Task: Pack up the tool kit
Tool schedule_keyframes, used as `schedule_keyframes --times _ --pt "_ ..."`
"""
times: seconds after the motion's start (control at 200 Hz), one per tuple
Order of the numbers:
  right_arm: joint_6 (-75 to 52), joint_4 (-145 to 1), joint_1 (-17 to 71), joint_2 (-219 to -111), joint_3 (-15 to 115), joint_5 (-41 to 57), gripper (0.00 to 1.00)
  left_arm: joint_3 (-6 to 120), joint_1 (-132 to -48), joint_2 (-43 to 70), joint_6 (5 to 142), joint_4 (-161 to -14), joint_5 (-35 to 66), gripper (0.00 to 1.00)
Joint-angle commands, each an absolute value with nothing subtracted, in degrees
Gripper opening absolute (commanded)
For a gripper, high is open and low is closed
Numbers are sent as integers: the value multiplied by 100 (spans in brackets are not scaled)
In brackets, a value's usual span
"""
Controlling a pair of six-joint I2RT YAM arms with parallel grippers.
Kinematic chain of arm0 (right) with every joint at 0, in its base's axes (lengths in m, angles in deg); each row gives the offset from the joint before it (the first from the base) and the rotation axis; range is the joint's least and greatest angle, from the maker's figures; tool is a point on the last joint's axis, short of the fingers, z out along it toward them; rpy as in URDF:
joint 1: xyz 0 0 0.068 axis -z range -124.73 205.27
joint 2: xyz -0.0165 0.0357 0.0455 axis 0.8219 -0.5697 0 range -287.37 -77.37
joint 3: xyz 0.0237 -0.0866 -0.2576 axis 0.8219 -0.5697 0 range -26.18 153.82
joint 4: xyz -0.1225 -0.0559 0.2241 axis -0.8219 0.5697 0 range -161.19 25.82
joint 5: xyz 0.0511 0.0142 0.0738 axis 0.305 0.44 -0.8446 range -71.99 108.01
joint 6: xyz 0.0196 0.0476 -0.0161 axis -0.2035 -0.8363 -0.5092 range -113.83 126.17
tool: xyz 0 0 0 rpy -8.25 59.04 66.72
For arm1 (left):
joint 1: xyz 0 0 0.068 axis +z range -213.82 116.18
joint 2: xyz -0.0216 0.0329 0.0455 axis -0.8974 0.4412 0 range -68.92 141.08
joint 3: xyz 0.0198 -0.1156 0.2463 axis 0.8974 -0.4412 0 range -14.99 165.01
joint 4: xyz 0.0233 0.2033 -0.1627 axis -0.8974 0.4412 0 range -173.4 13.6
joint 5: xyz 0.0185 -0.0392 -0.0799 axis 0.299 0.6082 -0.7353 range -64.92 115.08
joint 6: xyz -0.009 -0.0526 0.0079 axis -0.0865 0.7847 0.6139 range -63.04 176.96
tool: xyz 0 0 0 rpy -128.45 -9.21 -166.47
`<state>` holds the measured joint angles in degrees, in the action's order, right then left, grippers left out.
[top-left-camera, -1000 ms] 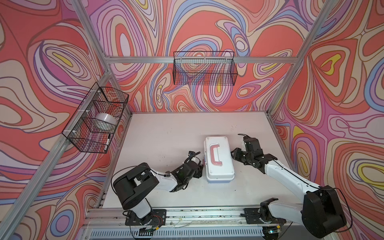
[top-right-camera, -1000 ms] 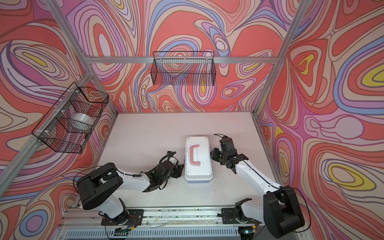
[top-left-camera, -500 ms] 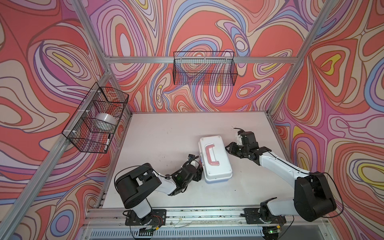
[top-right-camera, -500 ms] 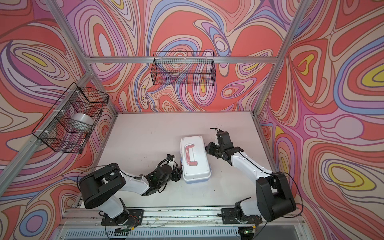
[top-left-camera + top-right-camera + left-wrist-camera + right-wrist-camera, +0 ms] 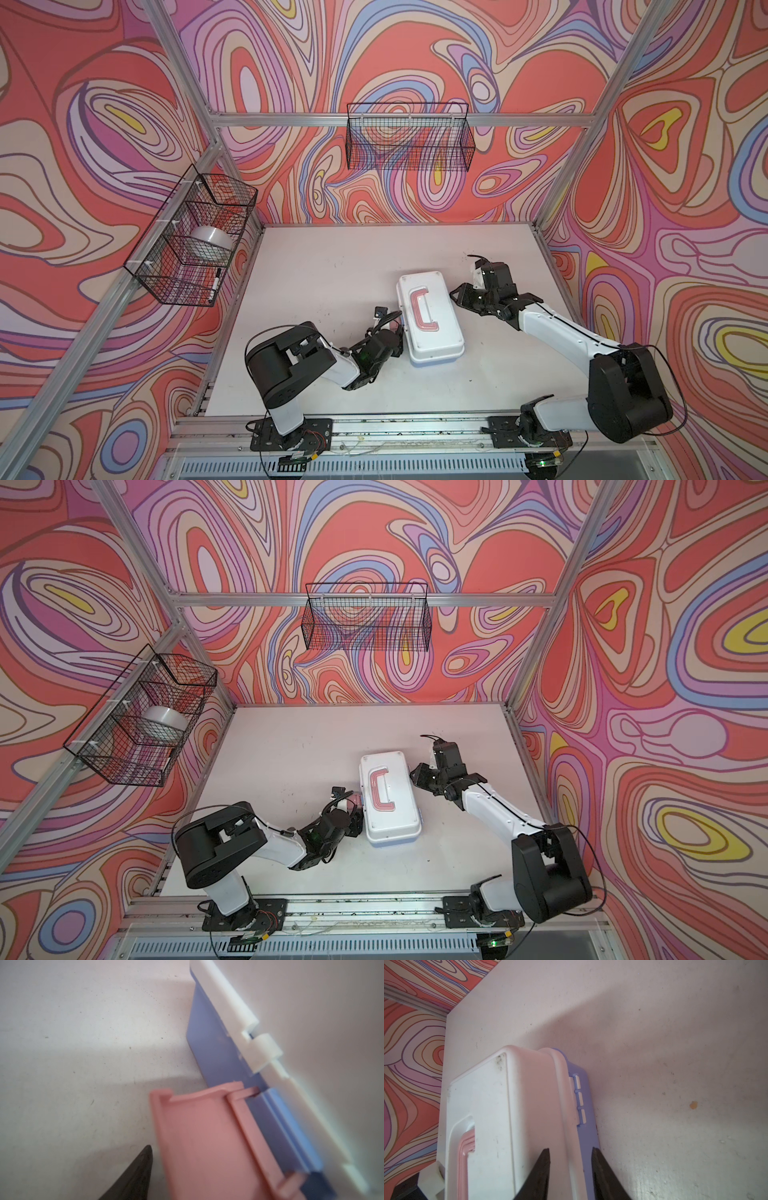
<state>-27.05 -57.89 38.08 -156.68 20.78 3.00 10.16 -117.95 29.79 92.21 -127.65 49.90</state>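
The tool kit point(image 5: 430, 318) point(image 5: 388, 798) lies on the table with its white lid down and its pink handle on top, slightly turned. My left gripper point(image 5: 397, 328) point(image 5: 358, 808) sits low at its left side by a pink latch point(image 5: 207, 1142) that hangs flipped outward from the blue base. One dark finger point(image 5: 141, 1172) shows beside the latch with a thin gap; the other is hidden. My right gripper point(image 5: 455, 297) point(image 5: 571, 1149) is on the opposite side, its two fingers part open beside the kit with nothing gripped between them. Loose tools are out of view.
A black wire basket point(image 5: 409, 141) hangs on the back wall. Another basket point(image 5: 193, 237) on the left wall holds a white roll point(image 5: 210, 241) and a marker point(image 5: 214, 284). Bare table point(image 5: 332, 257) stretches behind the kit; metal frame posts line its edges.
The kit has turned, its far end swinging left. The right gripper has moved toward the back along the kit's side. The left gripper stays by the latch.
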Motion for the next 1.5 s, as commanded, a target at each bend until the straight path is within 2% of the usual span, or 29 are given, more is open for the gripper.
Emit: schedule_keyframes --times 0.0,0.591,1.497 --pt "-2626 -5892 3752 -15638 2071 -54 35 815 -11813 2670 9279 -12419 5344 65" --pt "-2636 -6055 3745 -15674 1920 -89 35 927 -11813 1284 9078 -11505 5540 64" --pt "-2635 -6204 3742 -15576 1629 -159 35 915 -11939 922 9853 -11515 5252 57"
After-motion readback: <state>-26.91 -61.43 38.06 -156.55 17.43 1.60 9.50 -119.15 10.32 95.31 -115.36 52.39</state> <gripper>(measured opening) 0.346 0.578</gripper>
